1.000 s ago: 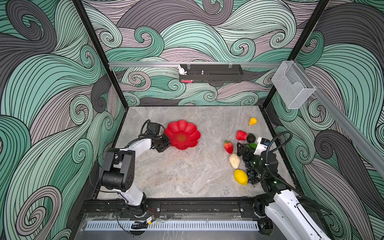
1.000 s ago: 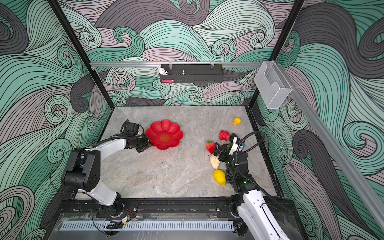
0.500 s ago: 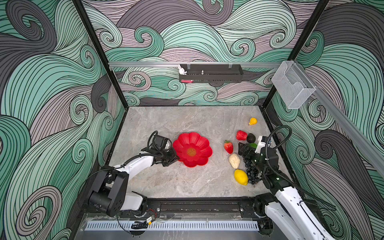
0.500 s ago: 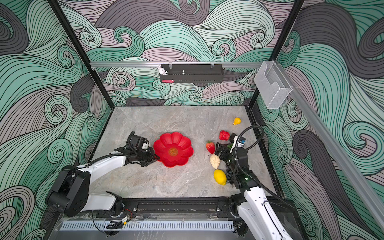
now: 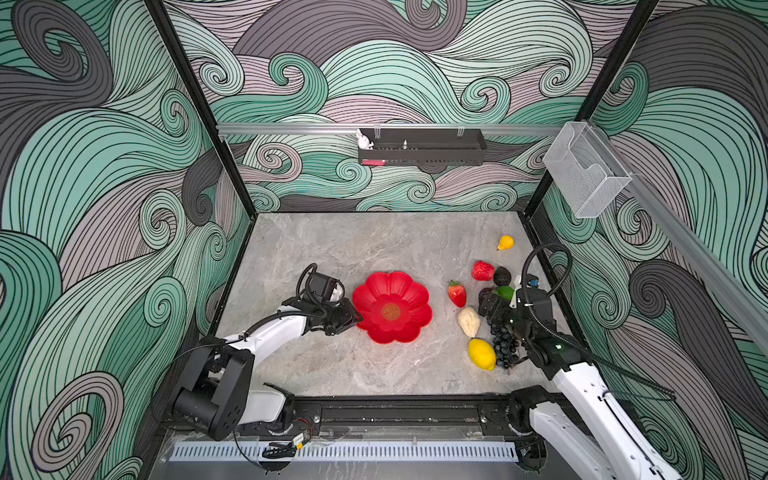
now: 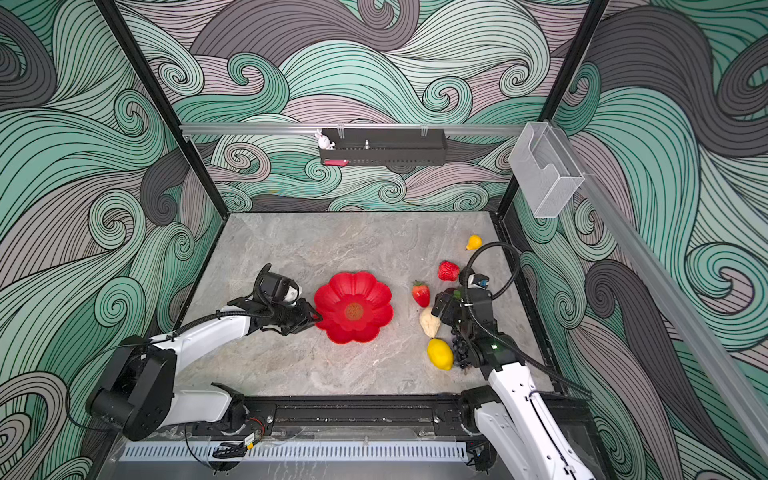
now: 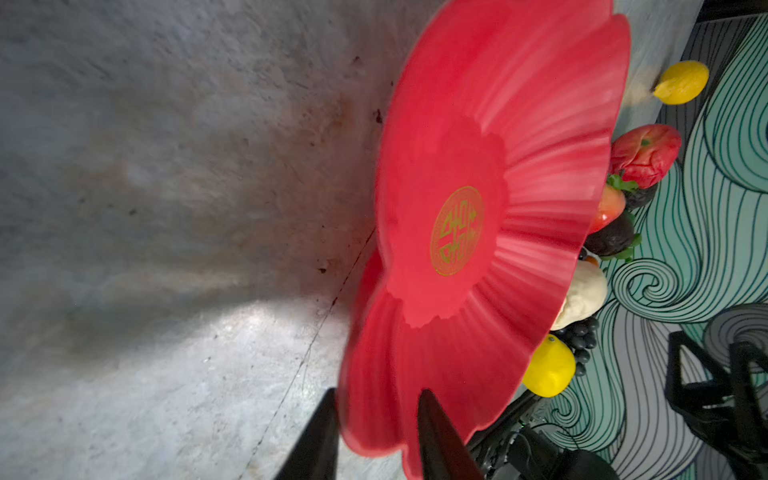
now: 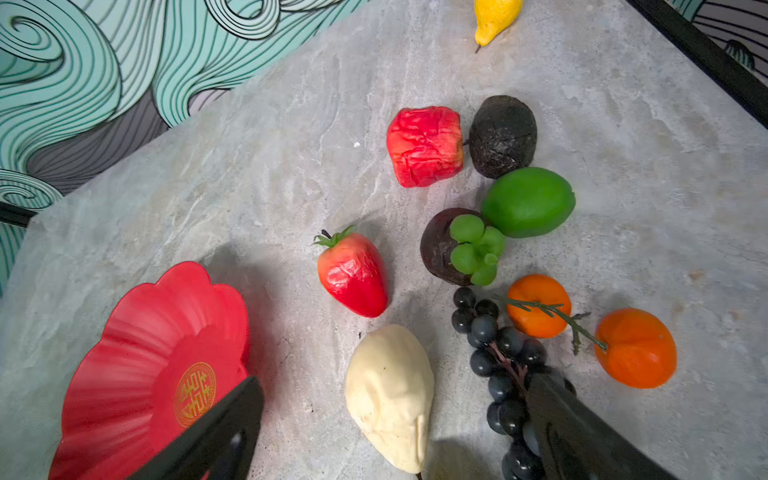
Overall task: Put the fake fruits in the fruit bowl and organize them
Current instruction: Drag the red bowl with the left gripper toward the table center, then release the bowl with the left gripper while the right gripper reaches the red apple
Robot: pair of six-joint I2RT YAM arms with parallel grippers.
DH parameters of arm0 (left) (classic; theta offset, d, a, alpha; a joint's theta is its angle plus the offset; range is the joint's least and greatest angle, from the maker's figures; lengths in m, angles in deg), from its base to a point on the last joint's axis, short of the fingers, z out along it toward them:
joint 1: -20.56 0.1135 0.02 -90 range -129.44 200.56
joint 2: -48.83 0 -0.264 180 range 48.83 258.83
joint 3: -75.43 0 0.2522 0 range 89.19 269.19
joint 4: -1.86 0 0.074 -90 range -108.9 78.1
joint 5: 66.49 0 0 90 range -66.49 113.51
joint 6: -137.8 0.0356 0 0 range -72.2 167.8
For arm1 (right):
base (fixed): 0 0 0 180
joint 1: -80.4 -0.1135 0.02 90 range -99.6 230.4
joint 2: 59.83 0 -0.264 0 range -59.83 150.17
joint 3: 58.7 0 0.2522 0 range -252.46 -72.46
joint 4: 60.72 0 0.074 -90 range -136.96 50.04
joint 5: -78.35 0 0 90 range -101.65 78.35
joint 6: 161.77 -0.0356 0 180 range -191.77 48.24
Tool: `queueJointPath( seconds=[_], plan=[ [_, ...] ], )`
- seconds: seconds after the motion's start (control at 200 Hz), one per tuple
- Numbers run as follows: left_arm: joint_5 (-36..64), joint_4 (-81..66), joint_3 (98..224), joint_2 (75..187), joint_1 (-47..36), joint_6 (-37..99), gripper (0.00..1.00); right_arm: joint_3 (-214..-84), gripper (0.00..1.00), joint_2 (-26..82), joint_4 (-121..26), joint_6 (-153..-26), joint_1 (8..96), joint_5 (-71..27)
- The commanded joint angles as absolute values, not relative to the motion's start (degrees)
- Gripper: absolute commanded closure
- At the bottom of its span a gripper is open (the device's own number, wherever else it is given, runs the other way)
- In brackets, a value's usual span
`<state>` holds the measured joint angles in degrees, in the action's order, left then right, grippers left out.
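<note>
None of the fruits [image 5: 482, 354] lay in the bowl [image 5: 409, 291]; all waited at its three o'clock. The left gripper [image 5: 354, 320] stood part-open astride its rim; the right gripper [image 8: 397, 384] gaped wide, empty.

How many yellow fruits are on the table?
2: a lemon near the front, beside the grapes, and a small yellow pear alone at the back right. Some may be hidden.

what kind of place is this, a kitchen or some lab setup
Most likely a robot test cell, not a kitchen: two white robot arms mounted on a black front rail, swirl-printed wall panels boxing in a grey stone-look tabletop, and plastic fake fruits beside a red flower-shaped dish.
</note>
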<state>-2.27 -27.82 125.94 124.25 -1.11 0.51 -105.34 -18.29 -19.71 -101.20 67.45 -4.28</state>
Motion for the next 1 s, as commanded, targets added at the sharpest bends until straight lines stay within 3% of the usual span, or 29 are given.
queueJointPath(
  seconds=[0.0,0.255,0.565,0.996],
  plan=[
    [2.1,-32.5,127.8,120.1,-1.4,3.9,0.54,-108.7,0.0,-16.0,-15.7,-99.5,67.9,-1.3],
    [17.1,-38.7,125.6,105.5,-1.4,11.1,0.37,-113.8,0.0,-7.4,-13.5,-99.3,75.4,-4.8],
    [22.3,-26.2,111.9,87.9,-1.4,17.1,0.21,-119.3,0.04,4.8,-17.7,-98.5,79.0,-7.7],
    [28.8,-28.6,112.8,87.3,-3.7,18.2,0.19,-136.8,0.09,29.6,-19.2,-95.8,76.3,-5.0]
  ],
)
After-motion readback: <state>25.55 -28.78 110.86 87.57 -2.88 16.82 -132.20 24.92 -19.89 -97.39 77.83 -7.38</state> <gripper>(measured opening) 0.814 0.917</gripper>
